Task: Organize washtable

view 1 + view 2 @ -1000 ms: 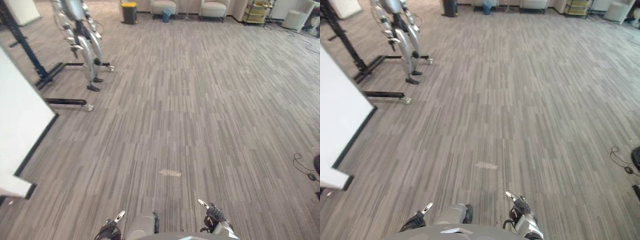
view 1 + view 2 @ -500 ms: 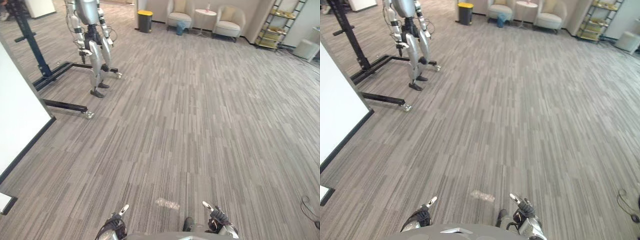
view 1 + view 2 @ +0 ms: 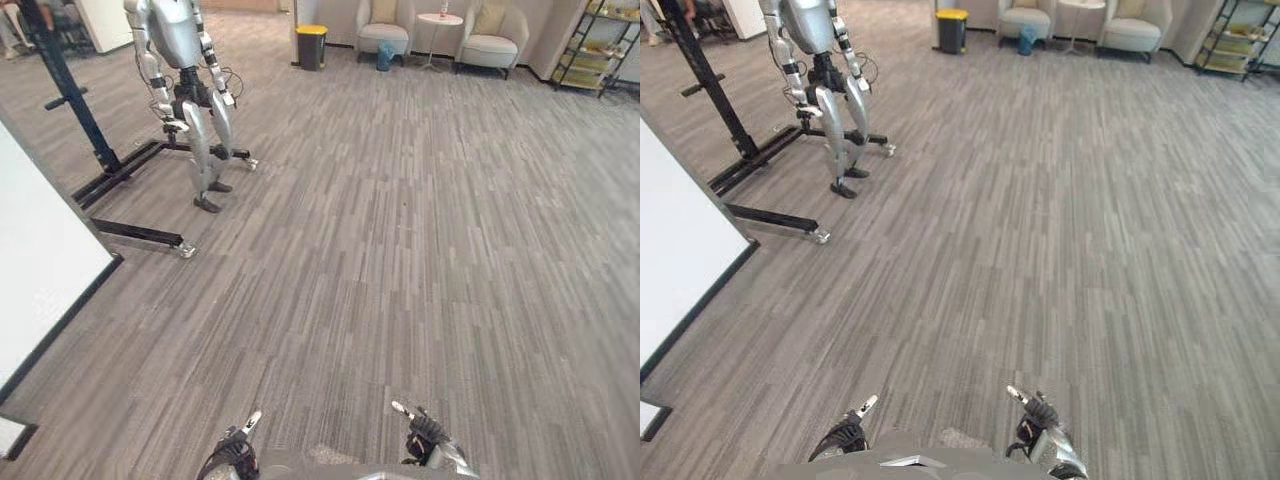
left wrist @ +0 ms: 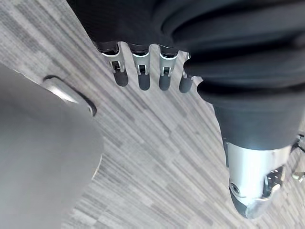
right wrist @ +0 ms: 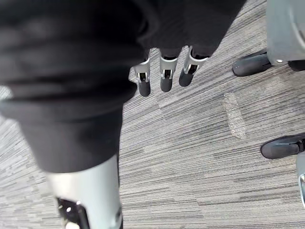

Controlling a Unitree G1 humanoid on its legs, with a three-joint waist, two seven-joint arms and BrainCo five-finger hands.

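While both arms hang low over the grey striped carpet (image 3: 400, 260), the left hand (image 3: 232, 458) and right hand (image 3: 428, 442) have their fingers straight and relaxed, gripping nothing (each wrist view confirms). Washtable location: cannot tell. Ahead left, a second humanoid robot (image 3: 185, 80) stands at a black stand (image 3: 100, 170), near a white panel (image 3: 40, 260). Far wall: yellow-lidded bin (image 3: 312, 45), two armchairs (image 3: 383, 30), shelf rack (image 3: 590, 50).

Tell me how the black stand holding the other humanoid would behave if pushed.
Likely rolls rather than slides: the black stand has casters under its base. Probably heavy and top-loaded with the humanoid on it, so a high push might rock it.
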